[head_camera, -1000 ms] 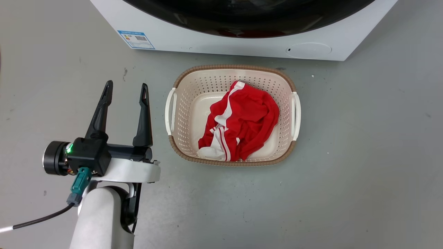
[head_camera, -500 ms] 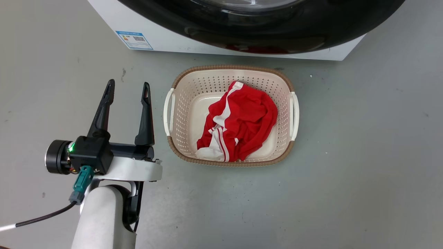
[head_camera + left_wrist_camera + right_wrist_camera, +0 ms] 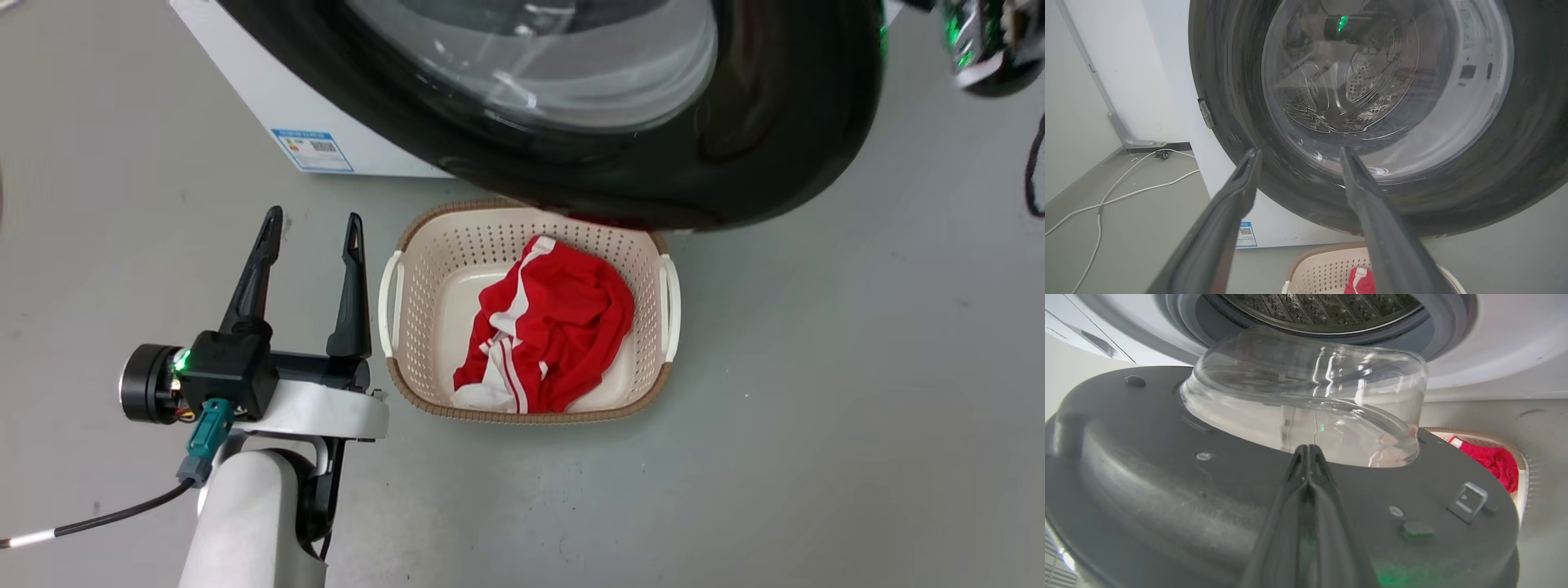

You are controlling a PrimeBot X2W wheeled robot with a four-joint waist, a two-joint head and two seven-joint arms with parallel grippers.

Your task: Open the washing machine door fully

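Door-swing in hand: washing machine door [image 3: 775, 122] part-open, upper frame. Right pincer [image 3: 1308, 453], fingers together, at its inner face; left pincer [image 3: 313, 219] wide, idle. Next, likely, push further outward.

A cream perforated laundry basket [image 3: 424, 278] with a brown woven rim sits on the grey floor [image 3: 816, 367], near the front of a white washer cabinet [image 3: 245, 73]. A crumpled red garment [image 3: 555, 327] with white stripes lies inside it. A blue-bordered label [image 3: 313, 149] marks the cabinet's lower left corner.
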